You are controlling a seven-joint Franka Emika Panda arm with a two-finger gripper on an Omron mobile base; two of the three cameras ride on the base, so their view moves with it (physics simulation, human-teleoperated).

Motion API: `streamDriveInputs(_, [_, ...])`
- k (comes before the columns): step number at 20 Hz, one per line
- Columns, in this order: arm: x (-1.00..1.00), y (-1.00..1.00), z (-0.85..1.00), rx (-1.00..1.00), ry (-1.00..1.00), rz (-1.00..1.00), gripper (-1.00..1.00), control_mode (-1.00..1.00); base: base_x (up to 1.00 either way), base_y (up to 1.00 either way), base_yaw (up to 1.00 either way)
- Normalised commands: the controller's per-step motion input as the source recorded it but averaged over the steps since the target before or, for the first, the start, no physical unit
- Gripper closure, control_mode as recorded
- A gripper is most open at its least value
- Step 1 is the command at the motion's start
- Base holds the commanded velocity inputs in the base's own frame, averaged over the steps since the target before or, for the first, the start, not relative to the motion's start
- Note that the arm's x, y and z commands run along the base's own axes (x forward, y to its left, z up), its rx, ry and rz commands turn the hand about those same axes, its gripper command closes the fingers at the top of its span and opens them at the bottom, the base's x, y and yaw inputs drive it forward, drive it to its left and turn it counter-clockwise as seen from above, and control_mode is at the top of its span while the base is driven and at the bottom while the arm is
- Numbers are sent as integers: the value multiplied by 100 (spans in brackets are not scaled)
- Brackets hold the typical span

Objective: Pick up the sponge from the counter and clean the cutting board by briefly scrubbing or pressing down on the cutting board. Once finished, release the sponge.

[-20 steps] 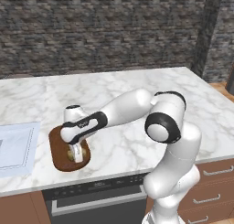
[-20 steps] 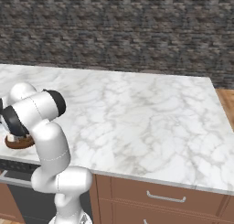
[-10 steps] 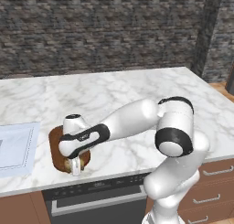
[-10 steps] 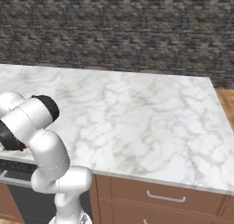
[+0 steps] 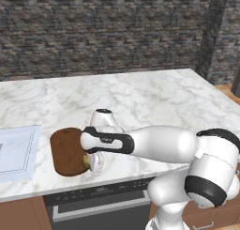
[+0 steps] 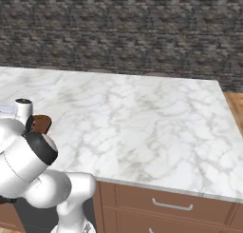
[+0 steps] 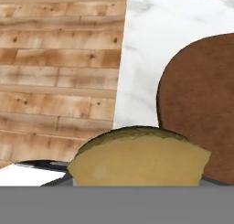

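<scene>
The yellow-tan sponge (image 5: 86, 160) is between the fingers of my gripper (image 5: 93, 162), which is shut on it. It sits low at the near right end of the dark brown cutting board (image 5: 65, 150) on the white marble counter (image 5: 154, 97). In the hand view the sponge (image 7: 137, 160) spans the bottom, hiding the fingertips, with the cutting board (image 7: 201, 104) beyond it on the right and the counter (image 7: 146, 49) beside it. From the right base view a corner of the cutting board (image 6: 42, 123) shows behind my arm.
A pale bluish-white panel (image 5: 16, 151) lies on the counter left of the board. The counter's front edge runs just below the gripper, over a dark oven front (image 5: 98, 201). Wooden floor (image 7: 59, 72) shows past that edge. A stone wall (image 5: 108, 32) backs the counter.
My hand, still holding the sponge, has slid over the board toward its right end, and the arm has swung lower.
</scene>
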Motion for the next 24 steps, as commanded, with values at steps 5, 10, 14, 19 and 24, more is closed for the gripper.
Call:
streamDriveInputs(5, [84, -71, 14, 0, 23, -12, 100, -100, 0, 0, 0])
streamDriveInputs(10, [96, -69, -4, 0, 27, -12, 100, -100, 0, 0, 0])
streamDriveInputs(14, [72, -42, -28, 0, 10, -13, 100, -100, 0, 0, 0])
streamDriveInputs(19, [21, -10, -51, 0, -2, -7, 100, -100, 0, 0, 0])
streamDriveInputs(24, [18, 3, -70, -3, -2, -6, -100, -100, 0, 0, 0])
